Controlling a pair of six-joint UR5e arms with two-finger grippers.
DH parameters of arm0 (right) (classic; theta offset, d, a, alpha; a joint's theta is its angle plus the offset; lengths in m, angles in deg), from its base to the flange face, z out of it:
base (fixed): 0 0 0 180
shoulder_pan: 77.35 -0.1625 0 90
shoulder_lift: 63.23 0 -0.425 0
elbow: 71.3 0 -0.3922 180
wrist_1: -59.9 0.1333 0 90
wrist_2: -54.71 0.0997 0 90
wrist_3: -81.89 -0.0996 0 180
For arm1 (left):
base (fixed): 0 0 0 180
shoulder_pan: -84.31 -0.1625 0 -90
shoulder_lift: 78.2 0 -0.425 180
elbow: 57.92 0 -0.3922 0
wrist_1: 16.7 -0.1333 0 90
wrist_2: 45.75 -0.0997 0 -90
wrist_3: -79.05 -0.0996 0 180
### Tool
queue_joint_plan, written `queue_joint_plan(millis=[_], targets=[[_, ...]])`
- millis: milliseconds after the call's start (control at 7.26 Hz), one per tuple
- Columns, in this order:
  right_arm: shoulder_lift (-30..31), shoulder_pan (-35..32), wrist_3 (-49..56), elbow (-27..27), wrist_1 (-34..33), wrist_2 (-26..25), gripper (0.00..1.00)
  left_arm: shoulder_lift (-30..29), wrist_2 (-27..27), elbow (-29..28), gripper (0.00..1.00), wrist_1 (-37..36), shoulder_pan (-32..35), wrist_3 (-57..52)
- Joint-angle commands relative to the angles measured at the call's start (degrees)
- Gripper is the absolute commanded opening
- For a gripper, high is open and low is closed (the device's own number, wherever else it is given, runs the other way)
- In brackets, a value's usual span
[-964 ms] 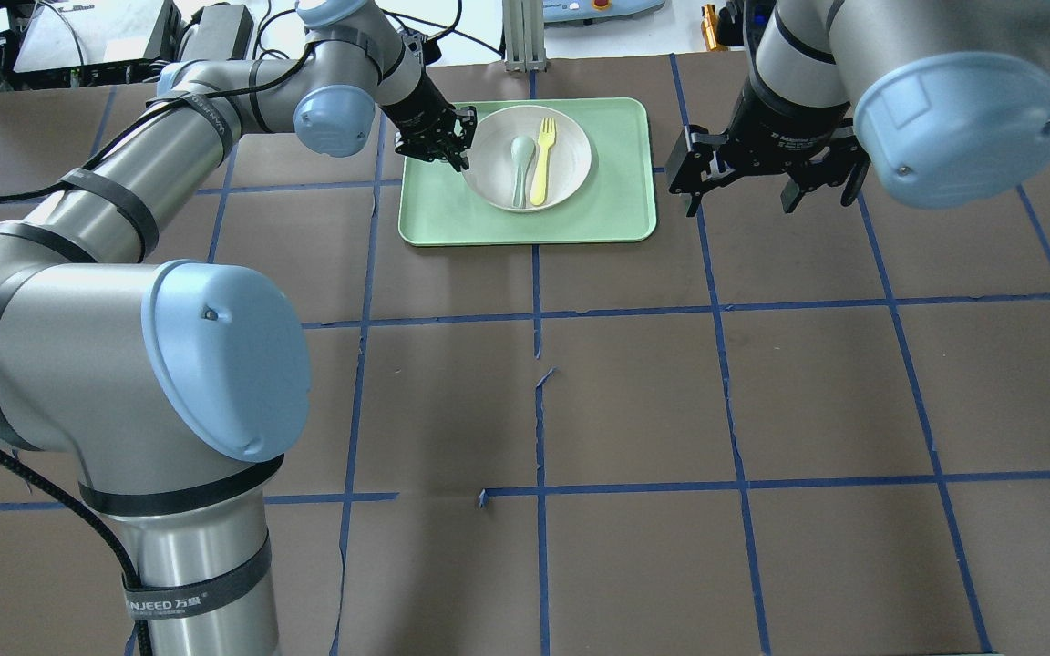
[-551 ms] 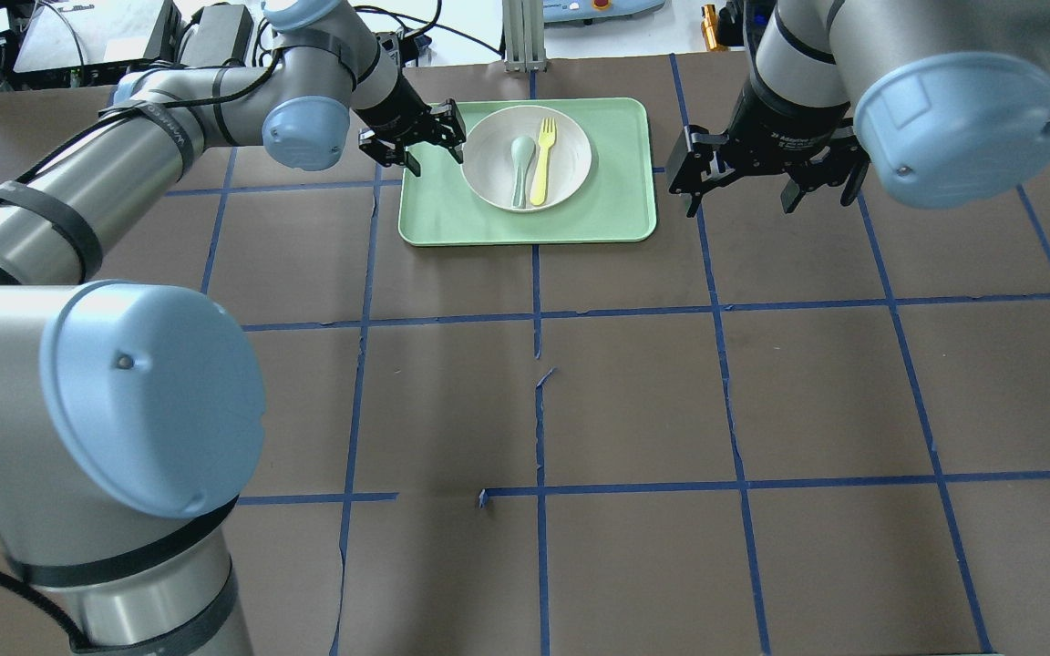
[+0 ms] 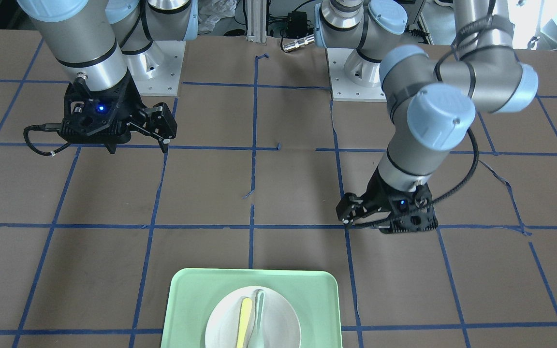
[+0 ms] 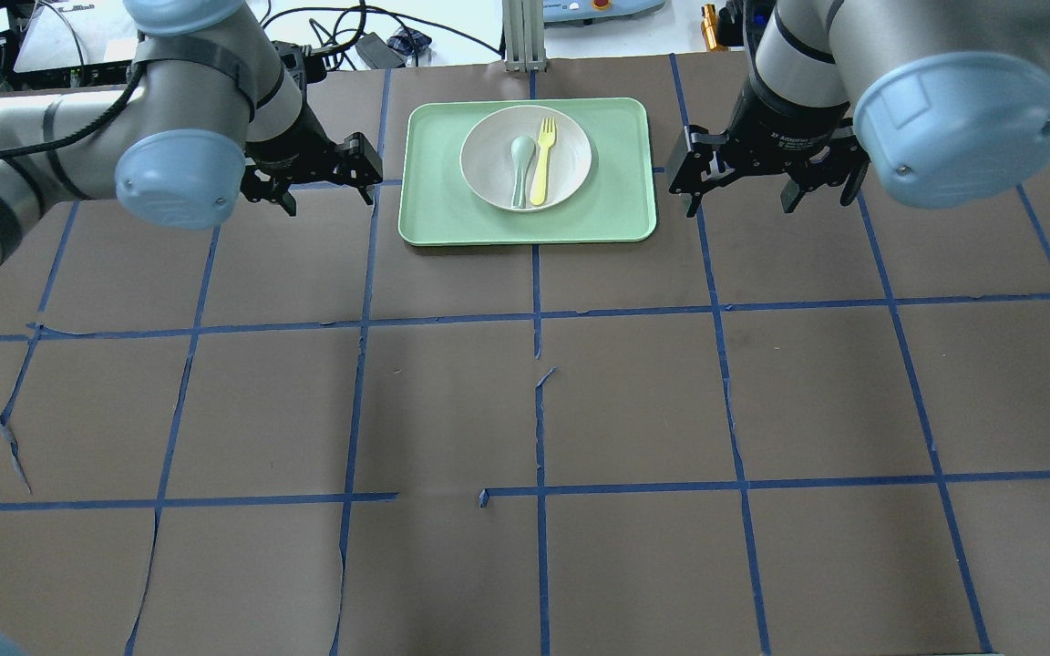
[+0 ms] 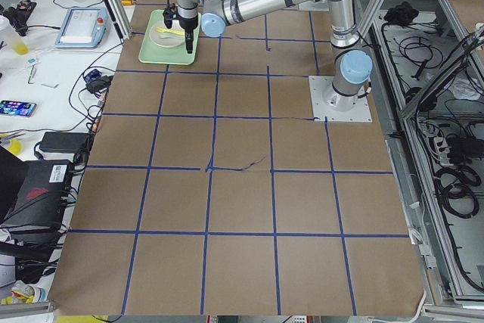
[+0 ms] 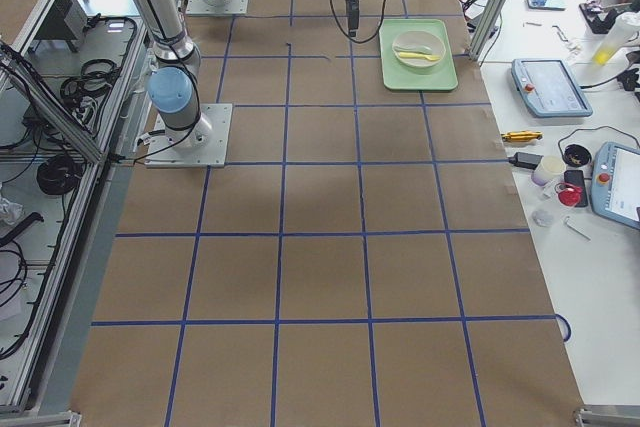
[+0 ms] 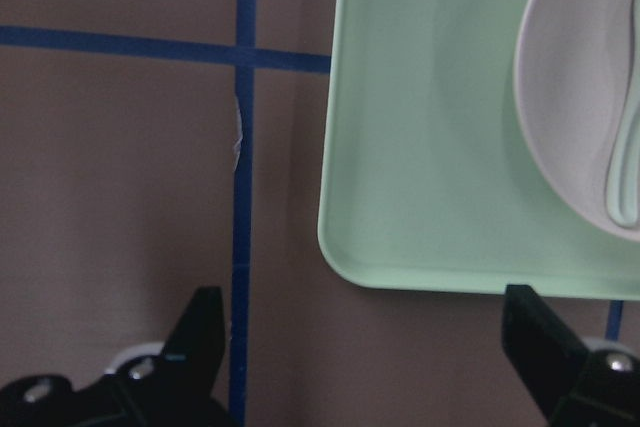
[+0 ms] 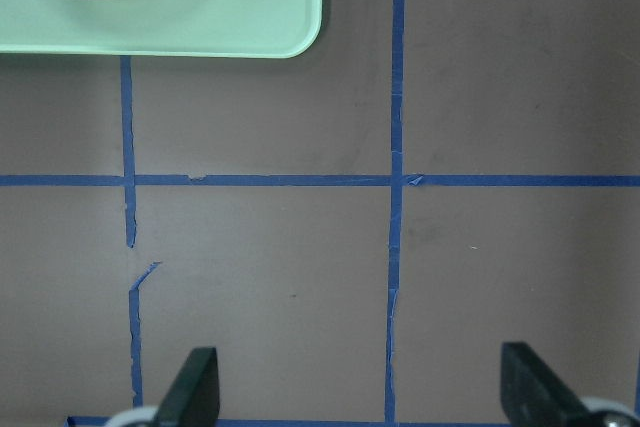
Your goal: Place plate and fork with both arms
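Observation:
The off-white plate (image 4: 571,173) sits on the mint-green tray (image 4: 621,214) at the far middle of the table. The pale-yellow fork (image 4: 543,155) lies in the plate, to the right of a grey-green spoon (image 4: 520,173). My left gripper (image 4: 324,187) is open and empty, above the table just left of the tray. Its wrist view shows the tray's corner (image 7: 420,147) and the plate's rim (image 7: 565,97) ahead. My right gripper (image 4: 739,196) is open and empty, just right of the tray. The plate (image 3: 278,314) and fork (image 3: 244,321) also show in the front-facing view.
Brown table with a blue tape grid (image 4: 539,401), torn in places. An aluminium post (image 4: 520,36) stands behind the tray. Cables and devices lie beyond the table's far edge. In the front-facing view the left gripper (image 3: 356,215) and right gripper (image 3: 138,140) hover over bare table.
My left gripper has drawn back from the plate's left rim, opened wide and moved left off the tray. The plate, fork and spoon stay put. The right arm has not moved.

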Motion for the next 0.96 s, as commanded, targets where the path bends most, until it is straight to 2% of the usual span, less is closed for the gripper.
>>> queue_joint_plan(millis=[0, 275, 413, 551, 826], targets=[[0.0, 0.0, 0.04, 0.0, 0.0, -0.26, 1.0, 11.32, -0.72, 0.56, 1.0, 13.31, 0.45, -1.63], [0.09, 0.0, 0.21, 0.0, -0.35, -0.88, 1.0, 15.65, -0.28, -0.33, 1.0, 15.92, 0.54, -1.99], [0.09, -0.09, 0.04, -0.87, -6.27, -1.14, 1.0, 17.24, -0.02, -0.25, 1.0, 18.53, 0.54, -2.08], [0.61, -0.09, -0.14, -2.71, -8.42, -1.14, 1.0, 17.86, -0.19, -0.25, 1.0, 18.73, 0.54, -2.25], [-0.52, -0.17, 1.34, -2.2, -8.35, -0.79, 1.0, 17.87, -0.54, 0.19, 1.0, 18.65, 0.45, -3.22]])
